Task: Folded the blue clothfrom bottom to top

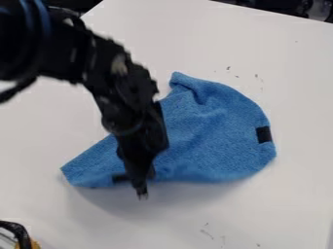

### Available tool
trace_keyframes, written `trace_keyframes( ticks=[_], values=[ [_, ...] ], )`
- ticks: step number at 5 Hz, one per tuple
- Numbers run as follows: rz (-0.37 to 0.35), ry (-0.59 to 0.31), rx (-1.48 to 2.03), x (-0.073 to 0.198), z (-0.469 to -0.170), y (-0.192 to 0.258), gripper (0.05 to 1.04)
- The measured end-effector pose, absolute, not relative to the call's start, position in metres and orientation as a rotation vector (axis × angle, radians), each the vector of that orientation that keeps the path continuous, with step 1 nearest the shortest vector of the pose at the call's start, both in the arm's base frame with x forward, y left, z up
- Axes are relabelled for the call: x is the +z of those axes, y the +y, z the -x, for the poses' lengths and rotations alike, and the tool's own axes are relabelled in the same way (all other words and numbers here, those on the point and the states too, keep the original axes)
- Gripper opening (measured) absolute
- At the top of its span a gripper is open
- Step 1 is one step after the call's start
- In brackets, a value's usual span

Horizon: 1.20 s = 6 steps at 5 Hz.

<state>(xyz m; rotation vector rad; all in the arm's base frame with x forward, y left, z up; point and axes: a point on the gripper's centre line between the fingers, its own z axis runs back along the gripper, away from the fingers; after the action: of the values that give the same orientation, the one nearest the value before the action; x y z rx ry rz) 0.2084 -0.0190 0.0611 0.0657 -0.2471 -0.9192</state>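
Blue cloth (pixel 208 141) lay rumpled, in from the far edge of the bench (pixel 286 58); a shallow pinch at its near hem (pixel 195 180) could have let it slip or bunch mid-fold. The claw (pixel 141 192) hung at that hem, though whether apart, together or clamped on cloth I could not tell.

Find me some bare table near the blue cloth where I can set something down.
The white table is bare, bar a few specks, between the blue cloth and the picture's right edge, and below the cloth toward the bottom edge. Crowded: upper left, under the robot arm, and around the gripper at the cloth's lower edge.
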Motion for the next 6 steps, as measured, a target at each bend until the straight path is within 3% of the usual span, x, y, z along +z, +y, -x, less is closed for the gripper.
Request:
trace_keyframes(
  ticks=[2, 3, 5, 6],
  values=[
    [-0.036, -0.270, -0.845, 0.095, -0.252, 0.012, 0.058],
    [-0.043, -0.329, -0.759, 0.114, -0.269, 0.044, 0.058],
    [-0.057, -0.299, -0.502, 0.139, -0.293, 0.122, 0.058],
    [-0.039, -0.368, -0.367, 0.133, -0.298, 0.169, 0.058]
  ],
)
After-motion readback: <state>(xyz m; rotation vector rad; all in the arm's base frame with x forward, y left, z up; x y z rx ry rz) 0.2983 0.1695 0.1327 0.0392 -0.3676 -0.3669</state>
